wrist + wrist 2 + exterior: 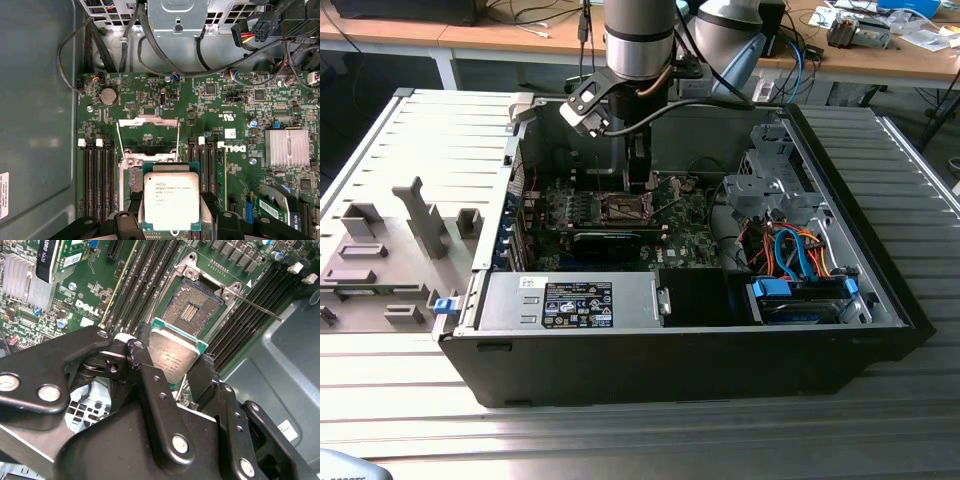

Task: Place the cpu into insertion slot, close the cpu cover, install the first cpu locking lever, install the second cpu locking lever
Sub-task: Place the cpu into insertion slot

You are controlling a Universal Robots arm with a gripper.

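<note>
My gripper (174, 359) is shut on the cpu (172, 351), a flat square chip with a silver top and green edge, pinched at two opposite edges by black fingers (142, 357). The cpu (171, 200) hangs just above the insertion slot (192, 307), whose dark centre lies bare, and partly hides it in the first wrist view. The cpu cover (148, 121) stands raised at the slot's far side. A thin locking lever (260, 307) sticks out from one corner of the slot. In the exterior view the gripper (639, 180) reaches down into the open case over the slot (625, 208).
The green motherboard (235, 105) lies in the open black computer case (880, 300). Long black memory slots (97, 175) flank the socket on both sides. A finned heatsink (287, 147), loose cables (165, 65) and a drive cage (770, 180) stand nearby.
</note>
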